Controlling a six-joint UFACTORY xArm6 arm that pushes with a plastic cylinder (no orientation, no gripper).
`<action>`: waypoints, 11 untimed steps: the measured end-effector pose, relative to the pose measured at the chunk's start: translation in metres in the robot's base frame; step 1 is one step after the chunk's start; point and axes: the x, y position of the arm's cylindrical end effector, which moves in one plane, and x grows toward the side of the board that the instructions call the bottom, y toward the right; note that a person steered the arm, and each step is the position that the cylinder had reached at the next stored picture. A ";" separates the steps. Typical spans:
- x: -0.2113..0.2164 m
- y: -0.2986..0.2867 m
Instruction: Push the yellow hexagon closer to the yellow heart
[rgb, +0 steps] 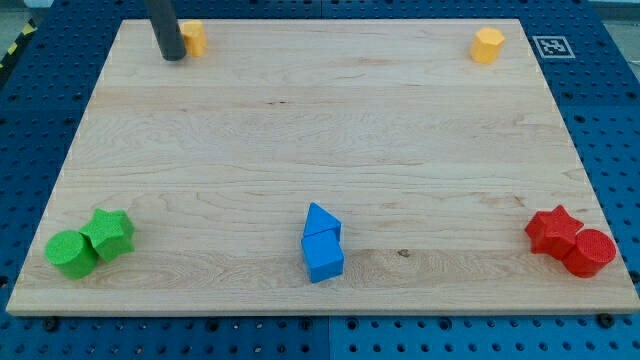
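The yellow hexagon (488, 45) sits near the top right corner of the wooden board (320, 130). The yellow heart (194, 38) sits near the top left corner, partly hidden by the rod. My tip (172, 57) rests on the board just left of the yellow heart, touching or nearly touching it. The hexagon is far to the right of my tip.
A green cylinder (71, 253) and a green star (110, 234) sit together at the bottom left. A blue triangle (321, 220) and a blue cube (323, 257) sit at the bottom middle. A red star (554, 229) and a red cylinder (590, 252) sit at the bottom right.
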 end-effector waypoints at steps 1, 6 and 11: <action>0.022 0.055; 0.021 0.462; -0.021 0.450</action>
